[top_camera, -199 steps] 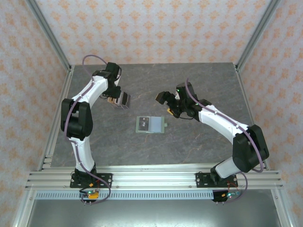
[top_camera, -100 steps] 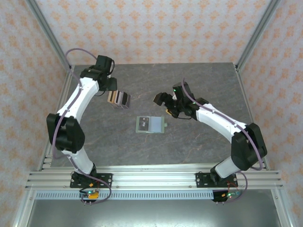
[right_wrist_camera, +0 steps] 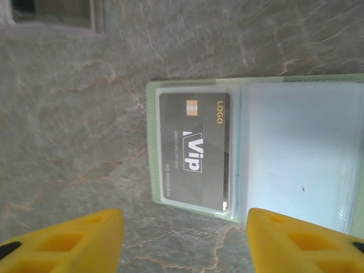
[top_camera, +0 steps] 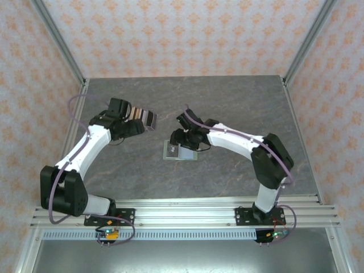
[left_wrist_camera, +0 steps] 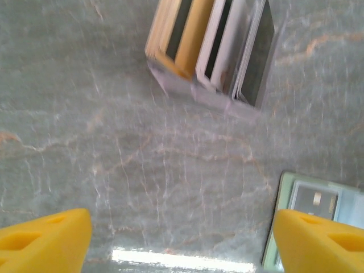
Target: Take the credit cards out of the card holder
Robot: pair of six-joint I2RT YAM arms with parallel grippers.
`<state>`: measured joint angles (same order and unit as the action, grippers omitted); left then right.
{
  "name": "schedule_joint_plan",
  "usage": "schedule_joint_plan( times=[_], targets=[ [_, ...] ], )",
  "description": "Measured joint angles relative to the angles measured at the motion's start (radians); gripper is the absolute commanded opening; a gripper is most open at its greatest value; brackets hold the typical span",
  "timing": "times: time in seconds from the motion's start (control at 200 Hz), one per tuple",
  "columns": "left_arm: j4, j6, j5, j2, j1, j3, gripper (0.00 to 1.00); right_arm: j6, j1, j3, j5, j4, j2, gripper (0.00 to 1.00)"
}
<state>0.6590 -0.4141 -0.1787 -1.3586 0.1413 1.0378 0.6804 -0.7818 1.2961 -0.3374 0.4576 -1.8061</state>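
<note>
Swinging in from the right over the last second, the right arm [top_camera: 239,142] is now hanging over the card holder [right_wrist_camera: 296,153], while the left arm [top_camera: 85,145] is drawing back and up, to the left of the holder. The grey marbled table [top_camera: 239,102] is carrying everything. The card holder is lying open and flat near the middle of the table, with its pale clear pocket facing up. The right gripper [right_wrist_camera: 185,239] is hovering just above the holder's edge, its yellow fingers [right_wrist_camera: 62,239] spread apart and pinching nothing. The left gripper [left_wrist_camera: 182,242] is sitting to the left of the holder, its fingers [left_wrist_camera: 45,239] likewise spread wide with only bare table between them. A fanned bunch of credit cards [left_wrist_camera: 210,48], tan-orange, white and dark, is resting on the table beyond the holder and to its left, well apart from it and clear of the left gripper. One dark card [right_wrist_camera: 196,148], printed with a chip, the word LOGO and "Vip", is sitting inside the holder's left-hand pocket as the right wrist camera sees it, beside the empty-looking clear pocket.
</note>
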Motion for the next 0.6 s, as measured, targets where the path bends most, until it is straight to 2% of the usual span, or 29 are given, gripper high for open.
schedule_joint_plan(
  times=[0.235, 0.48, 0.601],
  targets=[
    [-0.059, -0.026, -0.116, 0.056, 0.0, -0.087, 1.0, 0.034, 0.007, -0.005, -0.017, -0.053, -0.08, 0.43],
    [-0.089, -0.034, -0.209, 0.054, 0.005, -0.108, 1.0, 0.092, 0.05, -0.015, -0.051, -0.171, -0.124, 0.34],
    [-0.105, -0.034, -0.235, 0.027, 0.038, -0.107, 0.94, 0.106, 0.055, -0.016, -0.055, -0.194, -0.146, 0.3]
  ],
)
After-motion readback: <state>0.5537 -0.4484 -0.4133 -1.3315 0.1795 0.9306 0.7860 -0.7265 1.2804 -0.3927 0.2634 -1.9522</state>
